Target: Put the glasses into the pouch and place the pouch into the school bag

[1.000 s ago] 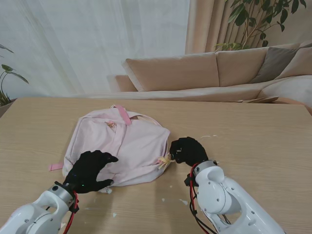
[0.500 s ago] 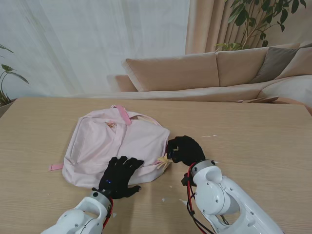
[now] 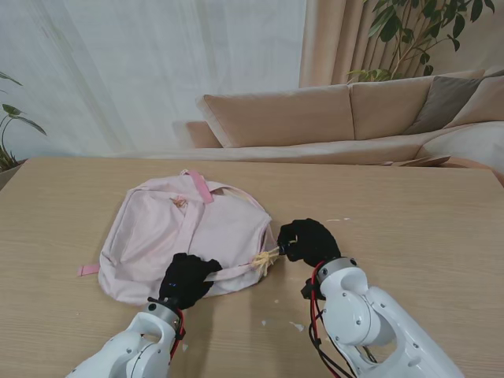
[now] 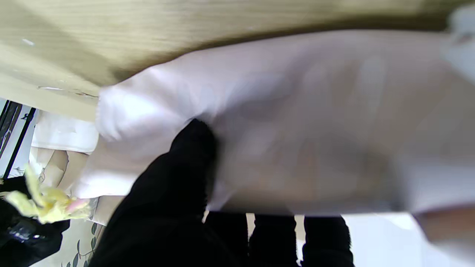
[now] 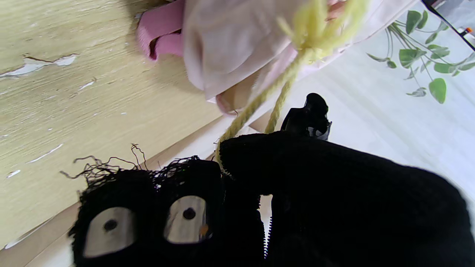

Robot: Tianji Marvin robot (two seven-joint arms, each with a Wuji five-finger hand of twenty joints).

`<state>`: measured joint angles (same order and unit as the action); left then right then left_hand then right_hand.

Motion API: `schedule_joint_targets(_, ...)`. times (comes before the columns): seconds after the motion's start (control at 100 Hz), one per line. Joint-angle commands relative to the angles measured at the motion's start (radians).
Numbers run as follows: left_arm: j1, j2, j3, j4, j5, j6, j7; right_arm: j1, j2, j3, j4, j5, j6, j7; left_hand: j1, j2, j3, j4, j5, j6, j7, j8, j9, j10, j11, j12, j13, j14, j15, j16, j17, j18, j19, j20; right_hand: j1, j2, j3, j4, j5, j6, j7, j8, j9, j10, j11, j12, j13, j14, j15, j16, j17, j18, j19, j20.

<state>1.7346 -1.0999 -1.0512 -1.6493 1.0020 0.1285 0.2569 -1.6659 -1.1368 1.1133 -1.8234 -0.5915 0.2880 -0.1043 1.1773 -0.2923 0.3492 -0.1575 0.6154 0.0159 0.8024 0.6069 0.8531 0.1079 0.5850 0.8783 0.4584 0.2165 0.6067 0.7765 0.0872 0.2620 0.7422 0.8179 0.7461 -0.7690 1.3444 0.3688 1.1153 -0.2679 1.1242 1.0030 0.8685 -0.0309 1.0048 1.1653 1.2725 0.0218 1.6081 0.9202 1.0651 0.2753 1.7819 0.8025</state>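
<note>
A pale pink school bag (image 3: 185,236) lies flat on the wooden table, its darker pink handle (image 3: 198,184) on the far side. My left hand (image 3: 186,279), in a black glove, is closing on the bag's near edge; the left wrist view shows its thumb (image 4: 185,163) pressed into the pink fabric (image 4: 297,122). My right hand (image 3: 305,241) is closed on a yellow cord (image 3: 266,257) at the bag's right corner. The right wrist view shows the cord (image 5: 267,100) running taut from the fingers (image 5: 282,163) to the bag (image 5: 230,40). Neither glasses nor a pouch can be seen.
Small white flecks (image 3: 295,325) lie on the table near my right arm. A beige sofa (image 3: 331,118) stands beyond the table's far edge, with a plant (image 3: 417,31) at the far right. A pink strap end (image 3: 88,269) sticks out at the bag's left.
My left hand moved right and down to the bag's near edge, and is closing its fingers on the fabric. My right hand pulled the yellow cord slightly right, drawing it taut.
</note>
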Motion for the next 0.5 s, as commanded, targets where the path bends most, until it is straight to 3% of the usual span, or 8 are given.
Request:
schedule_joint_targets(0.0,0.034,0.017,-0.031,-0.022,0.017,-0.008,-0.03,0.009,0.0,-0.001,0.016,-0.007,0.011,0.016,0.114,0.021,0.082,0.031,0.151,-0.093,0.223,0.119,0.044,-0.02,0.062,0.033,0.021,0.015,0.018,0.027,-0.023,0.0,0.061,-0.031,0.035,0.224,0.056,0.066,0.038,-0.035,0.026,0.023,0.468,-0.048,0.243,0.022,0.041,-0.034,0.053,0.016,0.013,-0.013,0.294,0.01)
schedule_joint_targets(0.05,0.05,0.021,-0.065,-0.026,0.034,-0.04,-0.036,0.018,0.0,-0.003,0.025,-0.009,0.017,0.014,0.114,0.016,0.086,0.03,0.169,-0.102,0.22,0.162,0.049,-0.022,0.057,0.037,0.023,0.017,0.018,0.026,-0.029,0.004,0.105,-0.082,0.035,0.224,0.056,0.066,0.038,-0.036,0.026,0.023,0.467,-0.049,0.243,0.022,0.041,-0.034,0.053,0.016,0.013,-0.013,0.294,0.01)
schedule_joint_targets(0.31,0.1,0.035,-0.215,0.007,0.062,-0.285,-0.019,0.074,-0.006,-0.019,0.083,0.001,0.046,0.01,0.102,0.0,0.122,0.026,0.227,-0.126,0.275,0.248,0.065,-0.048,0.035,0.046,0.057,0.016,0.024,0.047,0.001,0.006,0.198,-0.083,0.035,0.225,0.056,0.065,0.039,-0.037,0.028,0.025,0.469,-0.049,0.245,0.024,0.042,-0.034,0.053,0.015,0.015,-0.016,0.296,0.011)
schedule_joint_targets(0.49,0.138,0.048,-0.304,0.011,0.118,-0.404,-0.025,0.116,-0.013,-0.033,0.132,0.028,0.052,0.003,0.092,0.004,0.128,0.022,0.249,-0.157,0.297,0.334,0.068,-0.078,0.015,0.057,0.069,-0.006,0.02,0.065,0.009,-0.001,0.232,-0.094,0.036,0.225,0.056,0.064,0.041,-0.038,0.03,0.026,0.469,-0.05,0.246,0.024,0.041,-0.033,0.055,0.015,0.015,-0.016,0.296,0.012)
